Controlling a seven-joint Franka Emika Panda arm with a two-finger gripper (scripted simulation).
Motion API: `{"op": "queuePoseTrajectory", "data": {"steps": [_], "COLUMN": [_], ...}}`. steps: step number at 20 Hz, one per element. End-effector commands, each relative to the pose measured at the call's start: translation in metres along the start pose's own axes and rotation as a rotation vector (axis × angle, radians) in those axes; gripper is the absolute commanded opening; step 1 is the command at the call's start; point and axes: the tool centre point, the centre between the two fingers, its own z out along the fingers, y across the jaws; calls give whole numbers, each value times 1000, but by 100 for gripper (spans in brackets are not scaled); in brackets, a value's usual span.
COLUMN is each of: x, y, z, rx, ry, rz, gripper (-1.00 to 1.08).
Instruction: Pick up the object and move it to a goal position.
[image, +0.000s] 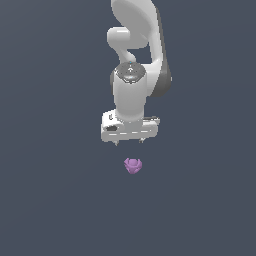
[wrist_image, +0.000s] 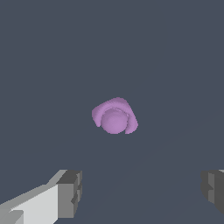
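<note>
- The claw (image: 129, 142) hangs from the white arm (image: 134, 45), pointing down, with only its two short fingertips showing under the wide white hand in the exterior view.
- In the wrist view its two fingers (wrist_image: 69, 194) stand far apart, one at each side of the picture, with a wide bare gap between them; the claw is spread and grips nothing.
- The object (image: 133, 166), a small light-purple lumpy piece, lies on the dark grey-blue floor (image: 55, 200) below the claw, clear of both fingertips.
- In the exterior view the object sits under the gap between the fingertips, very slightly toward that view's right of the claw's middle.
- In the wrist view the object (wrist_image: 114, 116) shows a smooth rounded dome with a ridged, petal-like rim wrapped around part of it.
- There it lies ahead of the fingers, not between their pads, and to the left of the middle of the gap.
- The object is much narrower than the spread of the fingers.
- Nothing touches the object except the floor it rests on.
</note>
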Motion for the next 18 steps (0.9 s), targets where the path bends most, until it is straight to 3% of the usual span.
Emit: {"op": "queuePoseTrajectory", "data": {"steps": [1, 18], "x": [4, 36], "y": [-1, -14], "z": [8, 75], "rx": [-1, 13], "ry": [-4, -30], "rz": [-44, -407], "gripper": [100, 100]}}
